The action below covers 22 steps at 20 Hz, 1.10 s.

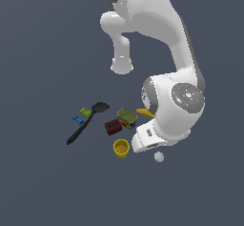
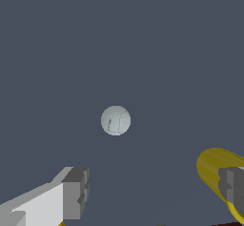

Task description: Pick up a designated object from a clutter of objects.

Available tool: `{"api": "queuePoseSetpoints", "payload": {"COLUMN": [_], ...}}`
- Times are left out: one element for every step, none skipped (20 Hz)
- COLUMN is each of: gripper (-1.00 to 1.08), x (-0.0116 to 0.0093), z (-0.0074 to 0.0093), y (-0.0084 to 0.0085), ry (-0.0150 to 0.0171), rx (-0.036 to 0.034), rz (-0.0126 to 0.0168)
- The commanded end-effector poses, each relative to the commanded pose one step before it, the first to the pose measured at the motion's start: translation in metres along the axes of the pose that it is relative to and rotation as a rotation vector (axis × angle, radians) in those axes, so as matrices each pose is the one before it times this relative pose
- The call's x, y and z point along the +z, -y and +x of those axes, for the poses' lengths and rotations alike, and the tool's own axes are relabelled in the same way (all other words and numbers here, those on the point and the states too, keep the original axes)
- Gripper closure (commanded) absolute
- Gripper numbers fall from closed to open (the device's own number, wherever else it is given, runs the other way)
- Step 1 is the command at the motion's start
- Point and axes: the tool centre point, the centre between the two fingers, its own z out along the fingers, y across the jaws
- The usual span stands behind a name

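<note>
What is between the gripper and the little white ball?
Nothing. In the wrist view, only bare grey floor lies between the open gripper and the white ball. The yellow cup sits off to one side.

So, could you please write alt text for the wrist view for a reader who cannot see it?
A small pale ball with faint markings lies alone on a dark grey floor, apart from the open gripper, whose two grey fingers frame the foreground. Part of a yellow cup shows behind one finger.
</note>
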Motion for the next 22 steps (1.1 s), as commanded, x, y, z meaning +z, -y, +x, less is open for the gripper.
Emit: {"api": "queuePoseSetpoints", "payload": {"gripper": [-0.92,-0.92,-0.92,-0.92,-0.92,-0.92,-0.92,-0.92,-0.92,-0.92,-0.92,-0.92,-0.92,-0.92,-0.92,-0.92,-0.92,-0.92,-0.92,-0.92,-0.92,-0.92], "x": [0.01730,0.00601,0.00557,0.00511,0.00466,0.00419,0.00371,0.00323,0.00274,0.00225,0.00175,0.00126,0.00076,0.00027,-0.00082,0.00041,0.00122,0.00202,0.00282,0.00362,0.00440,0.00467], "z": [0.00823,0.00243,0.00217,0.00193,0.00170,0.00148,0.00128,0.00108,0.00090,0.00072,0.00055,0.00039,0.00023,0.00006,-0.00084,0.00000,0.00000,-0.00001,-0.00002,-0.00003,-0.00006,-0.00009], "y": [0.00839,0.00284,0.00266,0.00245,0.00219,0.00196,0.00176,0.00150,0.00129,0.00101,0.00078,0.00055,0.00031,-0.00005,0.00002,0.00000,-0.00001,-0.00002,-0.00002,-0.00003,-0.00004,0.00043], "ry": [-0.00301,-0.00056,-0.00052,-0.00048,-0.00044,-0.00039,-0.00035,-0.00030,-0.00026,-0.00021,-0.00016,-0.00011,-0.00007,0.00000,0.00142,0.00000,0.00000,0.00000,0.00000,0.00000,0.00000,-0.00070], "rx": [-0.01912,-0.00627,-0.00580,-0.00529,-0.00473,-0.00421,-0.00374,-0.00320,-0.00273,-0.00215,-0.00167,-0.00118,-0.00068,0.00000,0.00059,0.00000,0.00000,0.00000,0.00000,0.00000,0.00000,-0.00067], "rz": [0.00128,0.00061,0.00060,0.00058,0.00055,0.00051,0.00047,0.00041,0.00036,0.00029,0.00023,0.00016,0.00009,0.00000,0.00017,0.00000,0.00000,0.00000,0.00000,0.00000,0.00000,-0.00014]}}
